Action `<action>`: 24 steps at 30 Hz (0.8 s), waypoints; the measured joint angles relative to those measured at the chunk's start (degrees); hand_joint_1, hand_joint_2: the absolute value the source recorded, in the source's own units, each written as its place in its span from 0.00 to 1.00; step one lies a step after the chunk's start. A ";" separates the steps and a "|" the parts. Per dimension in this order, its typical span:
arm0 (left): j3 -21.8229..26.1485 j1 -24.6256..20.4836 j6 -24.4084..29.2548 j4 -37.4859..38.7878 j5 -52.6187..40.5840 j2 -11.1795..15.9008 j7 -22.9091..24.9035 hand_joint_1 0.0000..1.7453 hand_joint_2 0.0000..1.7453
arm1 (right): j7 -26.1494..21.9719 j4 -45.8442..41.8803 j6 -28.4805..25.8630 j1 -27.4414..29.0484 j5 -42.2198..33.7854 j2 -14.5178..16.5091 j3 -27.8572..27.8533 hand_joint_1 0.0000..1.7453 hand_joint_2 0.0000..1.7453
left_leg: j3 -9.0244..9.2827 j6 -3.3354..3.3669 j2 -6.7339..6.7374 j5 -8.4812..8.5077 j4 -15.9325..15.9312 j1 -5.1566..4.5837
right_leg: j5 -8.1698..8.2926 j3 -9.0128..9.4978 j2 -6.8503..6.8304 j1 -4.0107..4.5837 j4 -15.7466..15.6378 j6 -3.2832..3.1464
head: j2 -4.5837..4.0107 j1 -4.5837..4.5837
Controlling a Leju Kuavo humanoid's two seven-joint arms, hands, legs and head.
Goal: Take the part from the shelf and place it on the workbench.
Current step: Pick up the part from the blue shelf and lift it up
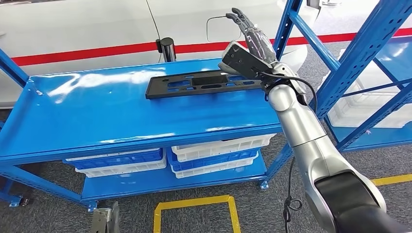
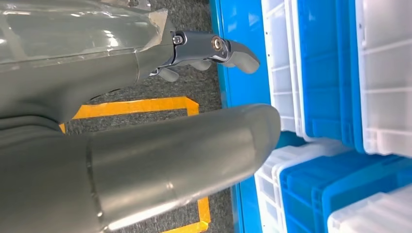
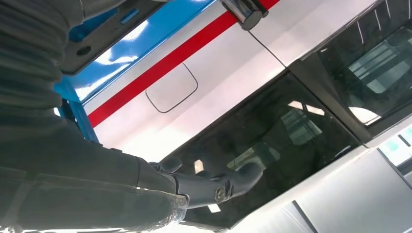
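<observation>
A long flat black part (image 1: 206, 83) with several slots lies on the blue workbench top (image 1: 97, 116), toward its back right. My right hand (image 1: 248, 30) is raised just above and behind the part's right end, fingers stretched out and apart, holding nothing. In the right wrist view that hand (image 3: 214, 184) points at a white car with a red stripe, and an end of the part (image 3: 87, 46) shows by the bench edge. My left hand (image 2: 214, 51) hangs low beside the bench, fingers loosely bent, empty.
Blue and white bins (image 1: 214, 153) sit on the bench's lower shelf. A blue shelf frame (image 1: 350, 63) with white bins stands at the right. A white car (image 1: 97, 24) is behind the bench. Yellow tape (image 1: 194, 206) marks the grey floor.
</observation>
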 joint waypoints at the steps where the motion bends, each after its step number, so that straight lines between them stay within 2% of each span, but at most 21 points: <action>1: 0.00 -0.04 0.02 -0.02 0.01 0.02 -0.03 0.00 0.00 | -0.04 0.04 0.00 -0.16 0.01 0.04 0.01 0.00 1.00 | -0.14 -0.31 0.07 -0.41 0.48 0.12 | -0.19 0.20 0.09 -0.10 -0.04 -0.47 | 0.00 -0.03; 3: 0.00 -0.15 0.04 -0.05 0.00 0.05 -0.07 0.00 0.00 | -0.13 0.11 0.00 -0.59 0.00 0.23 0.05 0.00 1.00 | -2.08 -0.95 0.18 -2.36 4.49 0.36 | -0.57 0.84 0.22 -0.43 -0.15 -1.33 | 0.00 -0.14; 5: 0.00 -0.17 0.05 -0.04 0.00 0.04 -0.09 0.00 0.00 | -0.17 0.24 0.00 -0.78 0.00 0.40 0.08 0.00 1.00 | -6.72 -1.42 0.22 -5.16 12.43 0.54 | -1.06 1.35 0.28 -0.31 -0.15 -1.88 | 0.00 -0.22; 6: 0.00 -0.14 0.05 -0.03 0.00 0.04 -0.09 0.00 0.00 | -0.17 0.33 0.00 -0.74 0.00 0.45 0.10 0.00 1.00 | -9.14 -1.52 0.22 -5.77 15.74 0.59 | -1.31 1.60 0.33 -0.24 -0.14 -2.00 | 0.00 -0.22; 7: 0.00 -0.12 0.05 -0.03 0.00 0.04 -0.09 0.00 0.00 | -0.18 0.42 0.00 -0.68 0.00 0.48 0.11 0.00 1.00 | -10.87 -1.52 0.22 -5.37 17.41 0.60 | -1.61 1.90 0.39 -0.17 -0.13 -2.03 | 0.00 -0.21; 8: 0.00 -0.11 0.05 -0.03 0.00 0.04 -0.09 0.00 0.00 | -0.19 0.51 0.00 -0.64 0.01 0.49 0.12 0.00 1.00 | -11.28 -1.34 0.22 -3.56 16.46 0.59 | -1.96 2.35 0.46 -0.09 -0.14 -1.96 | 0.00 -0.21; 9: 0.00 -0.11 0.05 -0.03 0.00 0.05 -0.09 0.00 0.00 | -0.21 0.56 0.00 -0.64 0.00 0.50 0.13 0.00 1.00 | -10.57 -1.02 0.21 -0.92 13.49 0.54 | -2.34 2.91 0.53 -0.02 -0.15 -1.89 | 0.00 -0.21; 10: 0.00 -0.11 0.05 -0.03 0.00 0.12 -0.09 0.00 0.00 | -0.24 0.60 0.00 -0.69 -0.01 0.52 0.13 0.00 1.00 | -8.96 -0.46 0.18 2.00 9.02 0.40 | -2.74 3.50 0.58 0.01 -0.21 -1.81 | 0.00 -0.20; 11: 0.00 -0.14 0.05 -0.03 0.00 0.22 -0.09 0.00 0.00 | -0.27 0.63 0.00 -0.79 -0.02 0.54 0.13 0.00 1.00 | -7.22 0.16 0.20 4.01 5.01 0.22 | -3.13 4.00 0.63 0.17 -0.26 -1.66 | 0.00 -0.16; 12: -0.01 -0.20 0.04 -0.03 -0.02 0.31 -0.09 0.00 0.00 | -0.31 0.67 0.00 -0.89 -0.05 0.56 0.14 0.00 1.00 | -5.87 0.69 0.22 4.98 2.20 -0.03 | -3.43 4.27 0.68 0.21 -0.32 -1.48 | 0.00 -0.16; 13: -0.01 -0.26 0.04 -0.04 -0.03 0.38 -0.09 0.00 0.00 | -0.34 0.70 0.00 -0.94 -0.07 0.57 0.14 0.00 1.00 | -5.02 1.15 0.24 5.15 0.63 -0.28 | -3.68 4.41 0.71 0.22 -0.39 -1.23 | 0.00 -0.14; 15: -0.02 -0.36 0.01 -0.07 -0.07 0.37 -0.09 0.00 0.00 | -0.37 0.73 -0.01 -0.97 -0.10 0.62 0.15 0.00 1.00 | -4.37 1.57 0.28 4.60 0.07 -0.54 | -3.94 4.62 0.74 0.27 -0.78 -0.60 | 0.00 -0.16; 17: -0.04 -0.39 -0.02 -0.11 -0.08 0.29 -0.09 0.00 0.00 | -0.42 0.69 -0.02 -1.08 -0.12 0.62 0.09 0.00 1.00 | -3.20 1.97 0.36 4.67 -1.04 -0.26 | -4.59 4.33 0.51 0.45 0.21 -0.27 | 0.00 -0.08; 18: -0.05 -0.45 -0.03 -0.14 -0.08 0.26 -0.09 0.00 0.00 | -0.45 0.67 -0.02 -1.18 -0.13 0.62 0.08 0.00 1.00 | -2.50 2.18 0.41 4.68 -1.63 -0.09 | -5.43 3.22 0.40 0.56 2.45 -0.29 | 0.00 -0.03; 20: -0.05 -0.55 -0.02 -0.14 -0.07 0.24 -0.09 0.00 0.00 | -0.46 0.73 -0.02 -1.16 -0.14 0.57 0.08 0.00 1.00 | -1.71 2.53 0.43 4.33 -2.02 0.04 | -7.75 -1.37 0.28 0.54 10.26 -0.54 | 0.00 0.03; 21: -0.06 -0.54 -0.01 -0.13 -0.07 0.23 -0.08 0.00 0.00 | -0.44 0.79 -0.02 -0.95 -0.13 0.55 0.09 0.00 1.00 | -1.48 2.56 0.36 4.04 -1.99 0.03 | -8.48 -3.93 0.28 0.52 13.92 -0.45 | 0.00 0.04; 22: -0.07 -0.48 0.01 -0.13 -0.05 0.22 -0.07 0.00 0.00 | -0.42 0.84 -0.02 -0.71 -0.13 0.54 0.09 0.00 1.00 | -1.21 2.51 0.28 3.72 -1.96 0.03 | -8.44 -5.77 0.28 0.47 15.92 -0.13 | 0.00 0.04; 23: -0.07 -0.40 0.04 -0.12 -0.03 0.21 -0.06 0.00 0.00 | -0.39 0.87 -0.02 -0.54 -0.13 0.55 0.11 0.00 1.00 | -0.89 2.40 0.19 3.35 -1.91 0.04 | -7.42 -6.52 0.26 0.38 15.72 0.39 | 0.00 0.05; 24: -0.06 -0.34 0.10 -0.11 0.00 0.20 -0.04 0.00 0.00 | -0.39 0.89 -0.02 -0.48 -0.13 0.58 0.13 0.00 1.00 | -0.44 2.22 0.11 2.90 -1.80 0.07 | -5.44 -5.94 0.21 0.23 12.98 1.03 | 0.00 0.05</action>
